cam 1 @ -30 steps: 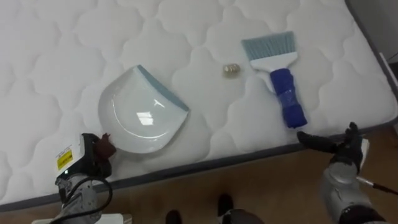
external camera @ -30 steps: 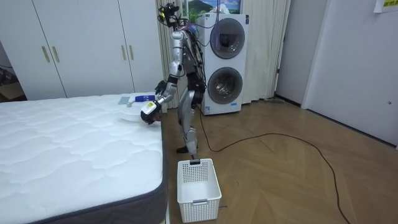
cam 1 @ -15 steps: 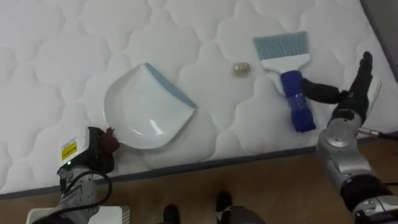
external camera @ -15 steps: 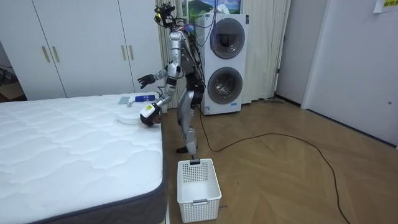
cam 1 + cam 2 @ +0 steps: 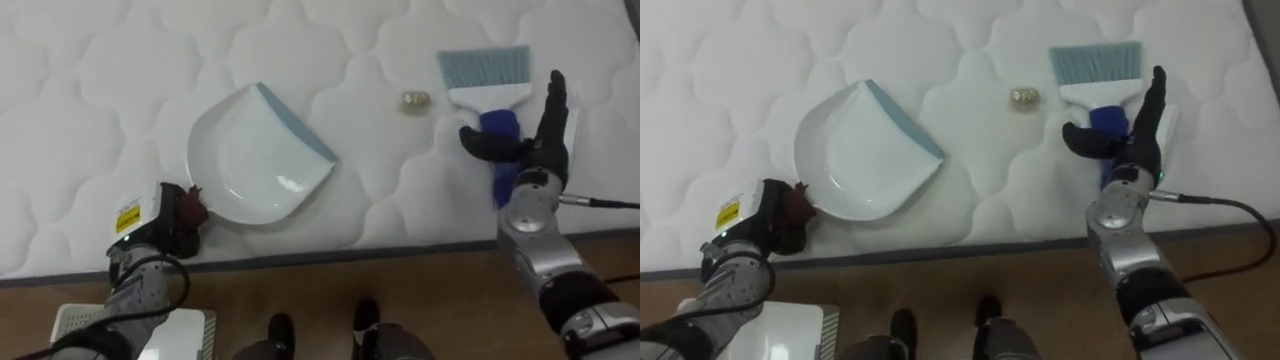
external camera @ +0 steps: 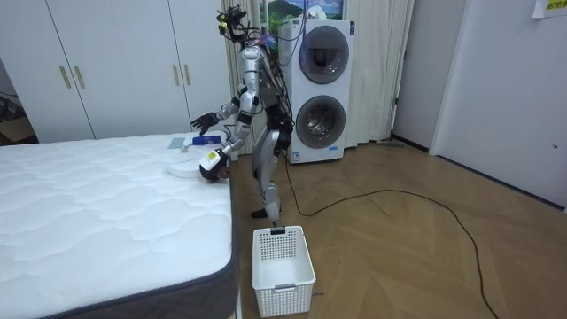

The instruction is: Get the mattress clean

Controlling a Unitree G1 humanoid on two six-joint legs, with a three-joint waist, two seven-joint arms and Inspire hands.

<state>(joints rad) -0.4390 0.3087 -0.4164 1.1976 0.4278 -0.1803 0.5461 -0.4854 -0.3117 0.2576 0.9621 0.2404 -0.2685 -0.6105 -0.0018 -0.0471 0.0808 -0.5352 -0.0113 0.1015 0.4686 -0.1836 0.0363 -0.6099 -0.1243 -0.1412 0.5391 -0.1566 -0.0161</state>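
A white dustpan (image 5: 250, 155) with a pale blue lip lies on the quilted white mattress (image 5: 100, 80) near its front edge. My left hand (image 5: 160, 228) sits at the pan's lower left corner, fingers curled round its dark handle. A brush (image 5: 487, 75) with pale blue bristles and a blue handle lies to the right. My right hand (image 5: 535, 150) hovers over that handle, open, fingers straight and thumb spread, covering part of it. A small beige crumpled scrap (image 5: 415, 100) rests between pan and brush. In the room view I stand at the bed's far corner.
The mattress edge (image 5: 330, 258) runs along the bottom, with wooden floor below it. A white plastic basket (image 6: 283, 259) stands on the floor beside the bed (image 6: 106, 221). Stacked washing machines (image 6: 321, 89) are behind me and white wardrobes (image 6: 115, 62) stand by the wall.
My right hand has come up from beyond the mattress edge to over the brush's handle. The whole picture has shifted. My left hand stays on the dustpan.
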